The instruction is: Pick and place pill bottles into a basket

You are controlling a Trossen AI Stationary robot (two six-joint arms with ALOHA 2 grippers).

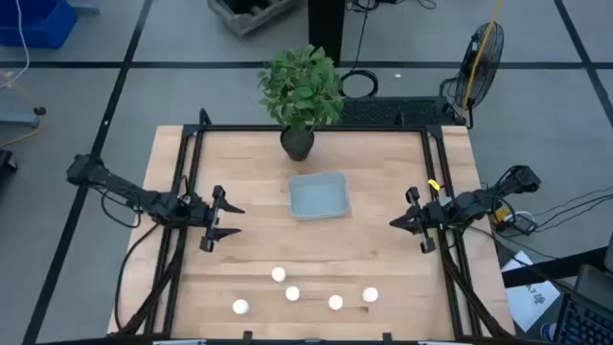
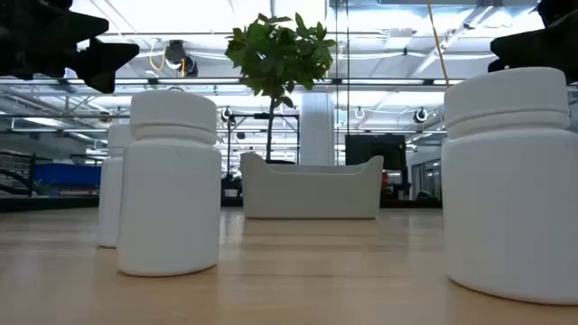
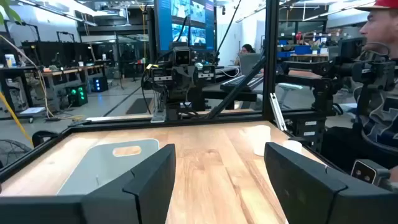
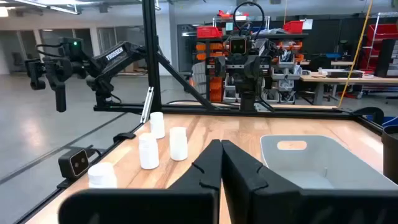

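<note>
Wooden counter (image 1: 383, 259) inside a black frame (image 1: 188, 144). Potted plant (image 1: 301, 91) at the far edge, beyond both pincers and roughly midway between them. A fan (image 1: 482, 53) stands off the counter's far right corner. A person (image 3: 379, 81) shows in the left wrist view, past the counter's edge.

Basket (image 1: 319, 195) sits mid-counter between the two pincers, slightly farther back than both, nothing in the straight path from either side. No bottles visible in it.

Five pill bottles (image 1: 292, 293) stand upright in a loose row near the front edge, closer to the front than both pincers and well apart from each. One bottle (image 1: 278, 275) sits a bit behind the others. None touching the basket.

Left pincer (image 1: 222, 219) hovers over the counter's left part, fingers spread wide, released, holding nothing. Right pincer (image 1: 414, 221) over the right part, fingers clenched together on nothing.
</note>
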